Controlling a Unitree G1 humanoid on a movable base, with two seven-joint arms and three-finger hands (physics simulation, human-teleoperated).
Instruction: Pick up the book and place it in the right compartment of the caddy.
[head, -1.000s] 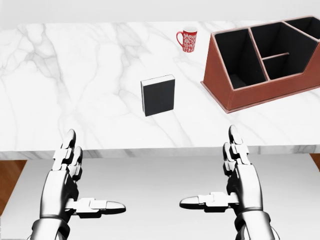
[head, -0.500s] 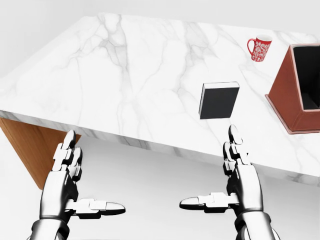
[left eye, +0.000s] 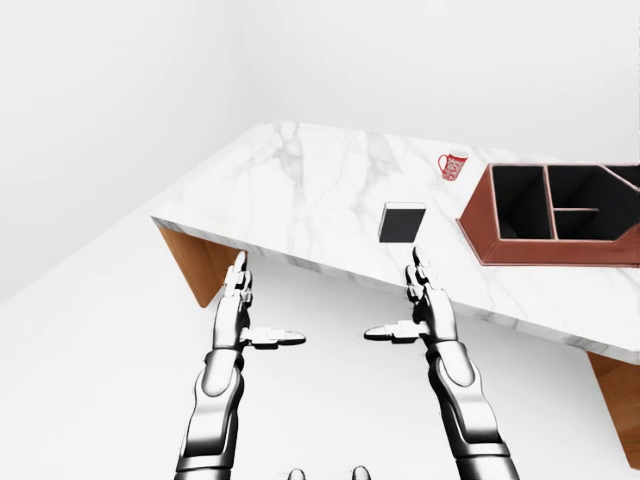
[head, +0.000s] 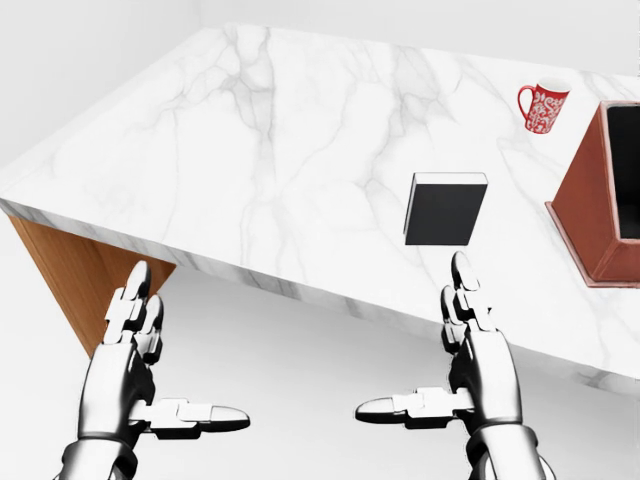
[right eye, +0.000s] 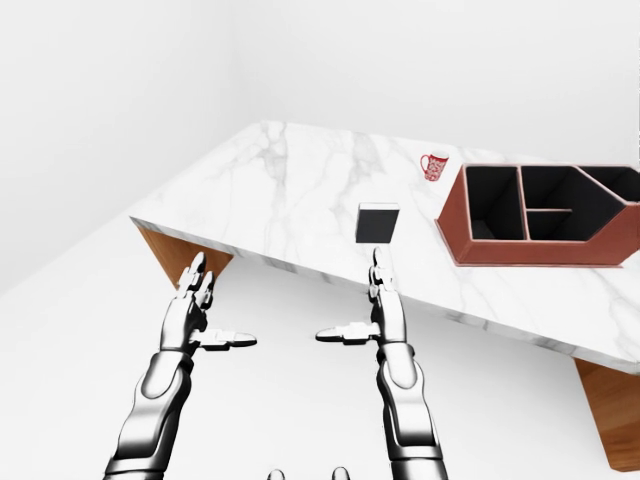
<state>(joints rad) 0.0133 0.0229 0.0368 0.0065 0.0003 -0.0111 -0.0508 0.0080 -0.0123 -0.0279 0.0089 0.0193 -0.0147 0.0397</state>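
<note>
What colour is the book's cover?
Black, with a white page edge along the top of the book; clearest in the head view.

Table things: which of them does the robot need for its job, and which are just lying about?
Needed:
- book, standing upright on the marble table
- caddy
- right hand, open
- left hand, open

Just lying about:
- red mug

one book (head: 445, 208); one caddy (left eye: 553, 215); one mug (head: 542, 106); one marble table (head: 270, 160); two hands
</note>
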